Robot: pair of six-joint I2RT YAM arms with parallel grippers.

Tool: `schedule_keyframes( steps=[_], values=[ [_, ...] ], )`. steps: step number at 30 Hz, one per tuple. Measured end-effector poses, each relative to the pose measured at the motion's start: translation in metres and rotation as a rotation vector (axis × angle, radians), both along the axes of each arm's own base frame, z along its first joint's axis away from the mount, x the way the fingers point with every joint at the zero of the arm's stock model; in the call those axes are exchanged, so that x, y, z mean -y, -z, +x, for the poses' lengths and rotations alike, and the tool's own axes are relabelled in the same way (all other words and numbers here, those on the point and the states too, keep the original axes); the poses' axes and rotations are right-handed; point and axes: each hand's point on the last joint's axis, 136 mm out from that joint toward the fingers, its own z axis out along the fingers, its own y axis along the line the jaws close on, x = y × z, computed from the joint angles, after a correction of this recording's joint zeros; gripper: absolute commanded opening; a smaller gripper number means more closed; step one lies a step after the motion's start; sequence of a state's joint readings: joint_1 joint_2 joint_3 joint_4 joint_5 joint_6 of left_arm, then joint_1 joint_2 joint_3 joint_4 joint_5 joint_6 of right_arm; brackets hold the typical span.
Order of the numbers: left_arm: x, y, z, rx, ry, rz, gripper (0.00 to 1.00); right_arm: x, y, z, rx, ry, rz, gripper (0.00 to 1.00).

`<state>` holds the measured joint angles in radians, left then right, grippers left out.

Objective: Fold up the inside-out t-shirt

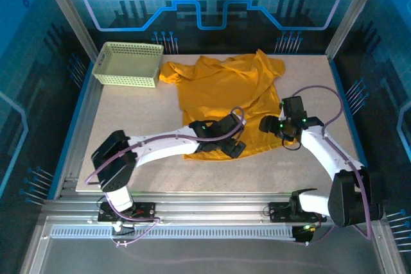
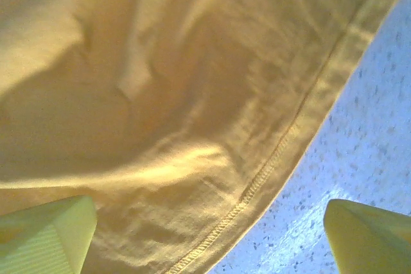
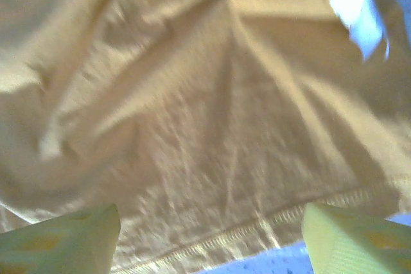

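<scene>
The inside-out t-shirt (image 1: 218, 88) lies spread and rumpled in the middle of the table, mustard-orange, its plain side up. My left gripper (image 1: 231, 147) is low over the near hem, open. In the left wrist view the stitched hem (image 2: 270, 171) runs diagonally between the wide-apart pale fingers (image 2: 58, 229), with bare table (image 2: 372, 133) on the right. My right gripper (image 1: 273, 126) hovers at the shirt's near right edge, also open. In the right wrist view the blurred cloth (image 3: 205, 113) and its hem (image 3: 257, 232) lie between the spread fingers (image 3: 347, 235).
A pale yellow-green mesh basket (image 1: 128, 63) stands at the far left corner of the table. The speckled tabletop (image 1: 128, 133) shows left of the shirt and along the near edge. Metal frame posts (image 1: 64, 4) border the workspace.
</scene>
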<state>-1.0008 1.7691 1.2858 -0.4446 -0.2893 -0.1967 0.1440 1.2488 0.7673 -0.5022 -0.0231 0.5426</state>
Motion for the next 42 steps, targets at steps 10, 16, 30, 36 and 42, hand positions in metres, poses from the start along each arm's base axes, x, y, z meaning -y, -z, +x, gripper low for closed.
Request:
schedule_keyframes(
  steps=[10, 16, 30, 36, 42],
  values=[
    [0.012, 0.061, -0.005, -0.101, 0.067, 0.137, 0.64, -0.002, 0.005, -0.017, -0.009, 0.002, 0.003, 0.76],
    [0.015, 0.073, -0.003, -0.114, 0.062, 0.153, 0.48, -0.002, 0.006, -0.021, -0.008, 0.002, -0.002, 0.76],
    [0.017, 0.085, -0.002, -0.132, 0.037, 0.160, 0.08, -0.004, 0.005, -0.022, -0.001, -0.004, -0.001, 0.75],
    [0.018, 0.085, -0.001, -0.127, 0.035, 0.156, 0.01, -0.006, 0.005, -0.023, -0.001, -0.012, -0.001, 0.75],
    [0.018, 0.074, 0.002, -0.114, 0.031, 0.120, 0.01, -0.011, 0.008, -0.027, -0.011, -0.027, -0.002, 0.75]
  ],
)
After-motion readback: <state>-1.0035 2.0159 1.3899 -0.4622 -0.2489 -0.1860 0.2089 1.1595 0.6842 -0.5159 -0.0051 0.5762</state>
